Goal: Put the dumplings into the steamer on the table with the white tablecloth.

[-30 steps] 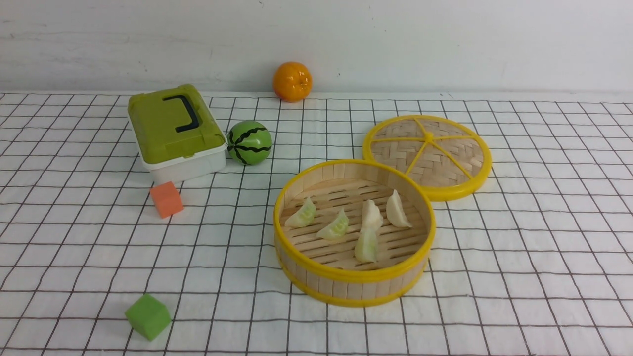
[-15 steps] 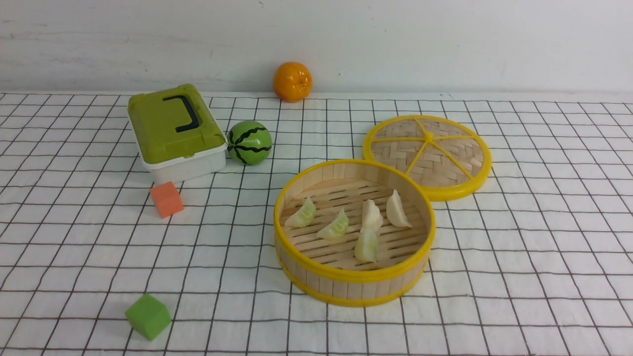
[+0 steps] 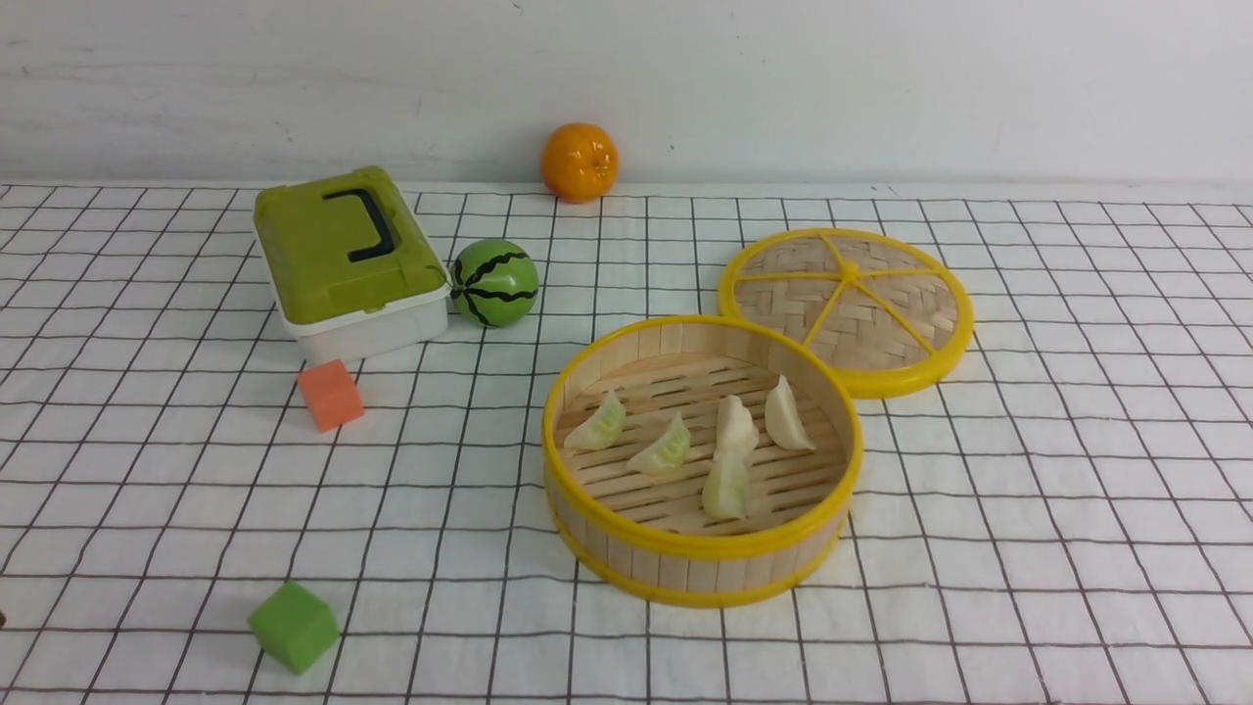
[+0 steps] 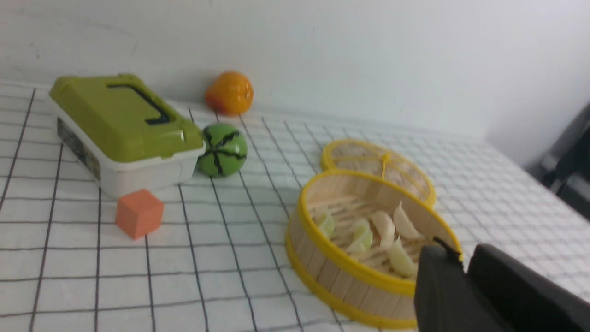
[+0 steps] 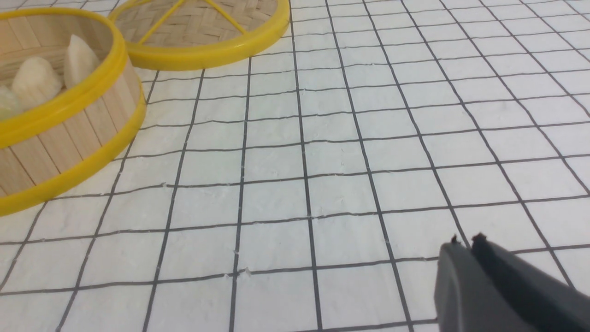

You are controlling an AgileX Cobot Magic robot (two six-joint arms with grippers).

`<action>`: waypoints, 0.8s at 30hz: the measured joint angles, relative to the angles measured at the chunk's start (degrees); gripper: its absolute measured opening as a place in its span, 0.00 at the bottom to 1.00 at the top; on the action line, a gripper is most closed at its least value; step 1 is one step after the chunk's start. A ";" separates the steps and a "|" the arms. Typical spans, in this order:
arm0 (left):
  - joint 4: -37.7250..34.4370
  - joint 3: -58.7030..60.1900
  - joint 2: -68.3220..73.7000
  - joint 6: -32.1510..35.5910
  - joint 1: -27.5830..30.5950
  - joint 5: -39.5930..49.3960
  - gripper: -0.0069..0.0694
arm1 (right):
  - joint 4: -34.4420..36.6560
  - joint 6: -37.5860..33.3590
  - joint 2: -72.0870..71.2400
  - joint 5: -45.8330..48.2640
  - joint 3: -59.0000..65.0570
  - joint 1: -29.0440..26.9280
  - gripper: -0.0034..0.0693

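From my front camera I see the steamer [image 3: 702, 565] standing on the white tablecloth [image 3: 1028, 509] that covers the table [image 3: 626, 188], a little right of centre, and all five dumplings [image 3: 724, 486] lie inside it on the slatted floor: two pale green ones toward its left side, two cream-white ones side by side toward the back right, and one greenish one nearest me. The woven lid [image 3: 846, 309] lies flat just behind and to the right of the steamer, its yellow rim touching or nearly touching the steamer's rim; I cannot tell which. On the left of the scene sits the green-lidded box [image 3: 348, 259] with a black handle, the toy watermelon [image 3: 494, 282] right against its corner, the orange cube [image 3: 330, 395] just in front of the box, and the green cube [image 3: 293, 626] well apart near the front edge. The orange [image 3: 580, 161] rests at the back by the wall. Neither arm shows in the front view. On my left wrist camera the left gripper [image 4: 463, 258] has its dark fingers nearly closed with nothing between them, close beside the steamer's near rim. On my right wrist camera the right gripper [image 5: 465, 240] is closed and likewise empty, above bare cloth, well apart from the steamer and lid.
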 joint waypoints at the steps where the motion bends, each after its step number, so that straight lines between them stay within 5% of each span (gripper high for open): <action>1: -0.97 0.60 -0.19 0.30 0.77 -1.08 0.12 | 0.00 0.00 0.00 0.00 0.00 0.00 0.09; 4: -6.19 5.55 -2.83 3.59 7.25 -7.49 0.07 | 0.00 0.00 0.00 0.00 0.00 0.00 0.10; 13: -5.86 17.57 -5.32 6.02 22.41 -8.91 0.07 | 0.00 0.00 0.00 0.00 0.00 0.00 0.10; 24: -1.52 20.98 -5.32 6.41 24.91 -3.33 0.07 | 0.00 0.00 0.00 0.00 0.00 0.00 0.12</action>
